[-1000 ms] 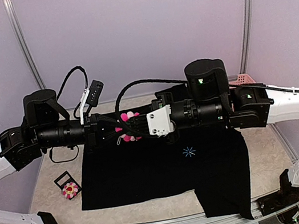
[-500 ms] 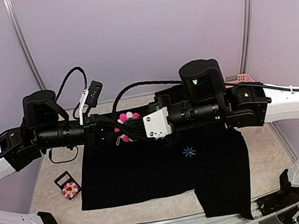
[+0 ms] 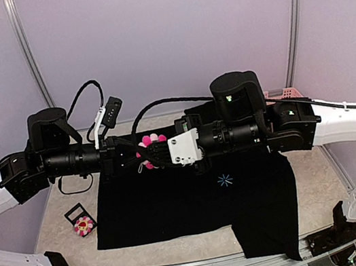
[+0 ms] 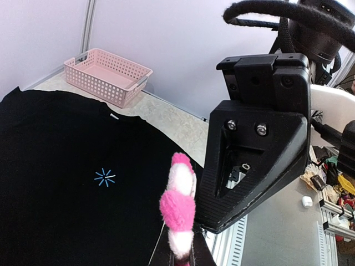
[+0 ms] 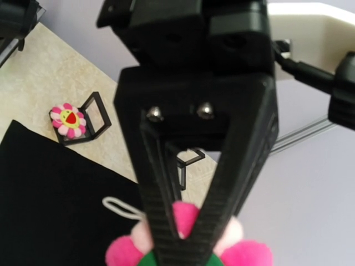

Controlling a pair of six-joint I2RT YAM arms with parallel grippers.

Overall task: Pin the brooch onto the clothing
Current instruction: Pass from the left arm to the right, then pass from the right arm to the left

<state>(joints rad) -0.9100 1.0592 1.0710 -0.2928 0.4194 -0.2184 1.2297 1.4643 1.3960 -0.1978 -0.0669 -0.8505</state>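
The brooch (image 3: 151,140), a plush flower with pink and white petals, hangs in the air over the far left part of the black T-shirt (image 3: 177,205). My left gripper (image 3: 145,154) is shut on it. In the left wrist view the brooch (image 4: 178,208) stands edge-on between my left gripper (image 4: 183,258). My right gripper (image 4: 208,221) has its tip against the brooch's back side. In the right wrist view the left gripper (image 5: 186,244) covers the brooch (image 5: 244,252), whose green back faces that camera. My right gripper's own fingers are out of that view. The starburst mark (image 3: 225,180) lies uncovered.
A second flower brooch (image 3: 83,223) sits on a small black stand on the table left of the shirt, also in the right wrist view (image 5: 69,120). A pink basket (image 3: 284,94) stands at the far right. The shirt's lower right hangs over the near table edge.
My right gripper has closed at the brooch. The left gripper and the brooch have stayed almost still.
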